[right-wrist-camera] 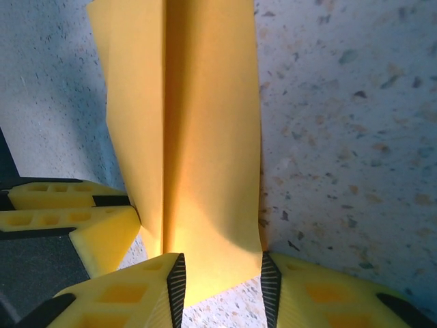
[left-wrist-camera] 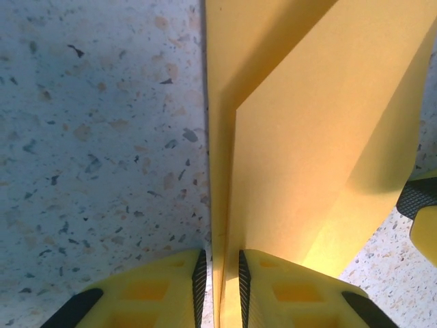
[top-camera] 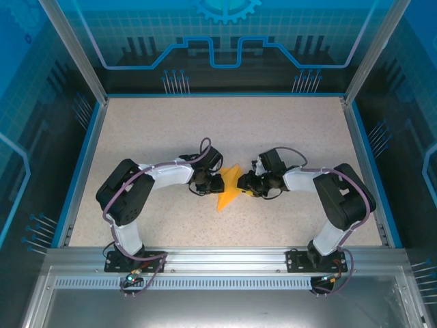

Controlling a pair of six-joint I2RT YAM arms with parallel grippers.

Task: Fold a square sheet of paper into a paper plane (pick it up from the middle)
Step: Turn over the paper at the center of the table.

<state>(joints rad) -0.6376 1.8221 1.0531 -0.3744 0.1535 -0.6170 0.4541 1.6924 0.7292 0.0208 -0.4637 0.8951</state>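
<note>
Paper (top-camera: 229, 193) sits mid-tabletop (top-camera: 157, 130), partly folded, one flap raised. My left pincer (left-wrist-camera: 222, 287) is nearly closed, astride the crease, I reckon to anchor it. My right pincer (right-wrist-camera: 220, 280) stands half open astride the opposite end; gripping or not, I can't tell. Both arms bend inward, wrists low, facing each other.
</note>
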